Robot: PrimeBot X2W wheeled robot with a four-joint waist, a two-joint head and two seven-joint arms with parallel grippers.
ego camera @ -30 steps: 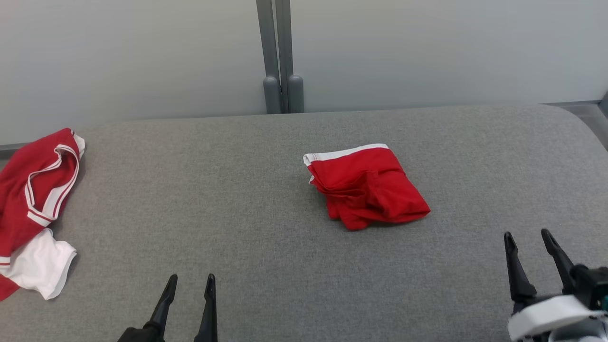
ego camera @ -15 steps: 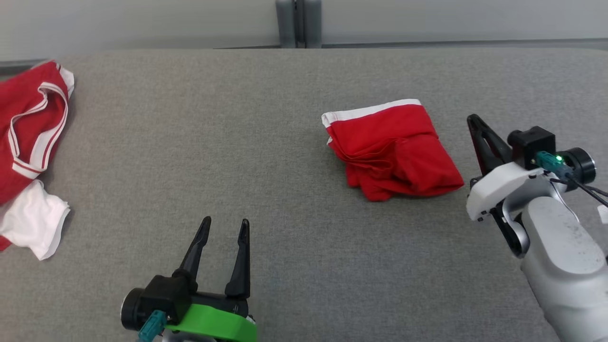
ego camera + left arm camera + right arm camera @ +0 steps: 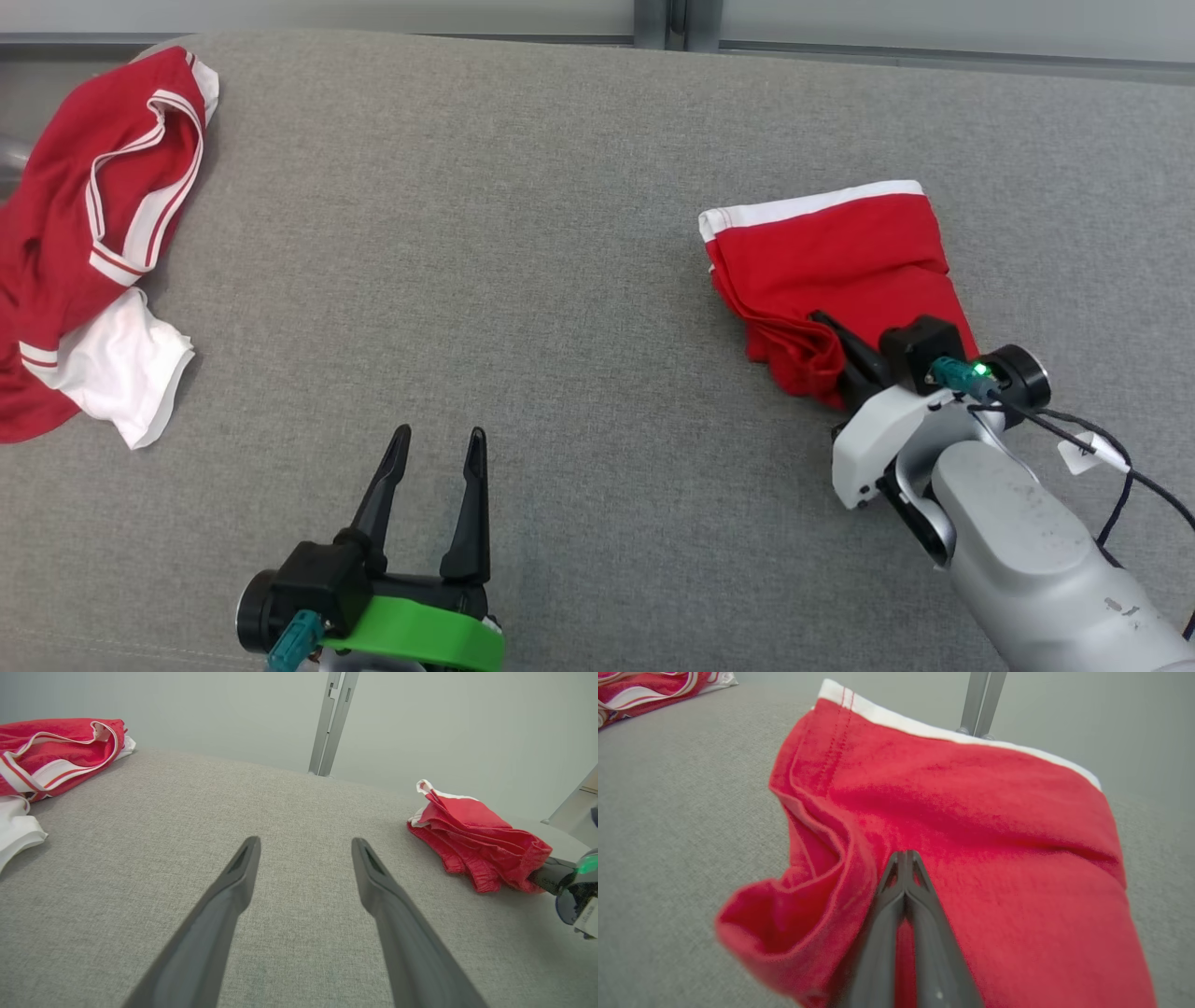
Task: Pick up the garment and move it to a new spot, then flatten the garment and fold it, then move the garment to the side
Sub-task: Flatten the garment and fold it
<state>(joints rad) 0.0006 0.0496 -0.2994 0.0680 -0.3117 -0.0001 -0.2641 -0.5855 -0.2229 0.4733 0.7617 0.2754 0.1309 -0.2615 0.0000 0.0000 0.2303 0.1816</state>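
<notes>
The garment point(image 3: 831, 261) is a crumpled red piece with a white band, lying right of centre on the grey padded surface point(image 3: 513, 233). My right gripper point(image 3: 826, 325) is shut. Its joined fingers lie on the garment's near folds, and in the right wrist view the right gripper point(image 3: 904, 855) rests on top of the red cloth point(image 3: 971, 812) with nothing pinched between the tips. My left gripper point(image 3: 439, 439) stands open over bare surface near the front, well left of the garment. The left wrist view has the left gripper point(image 3: 303, 842) spread wide and the garment point(image 3: 472, 858) at its right.
A second red-and-white garment point(image 3: 84, 243) lies bunched at the far left edge of the surface. A grey post point(image 3: 677, 14) stands against the wall behind. A black cable with a white tag point(image 3: 1083, 448) trails from my right wrist.
The head camera has tilted down. My right gripper went from open to shut, then swung in from the garment's right onto its near folds. The left gripper stayed open.
</notes>
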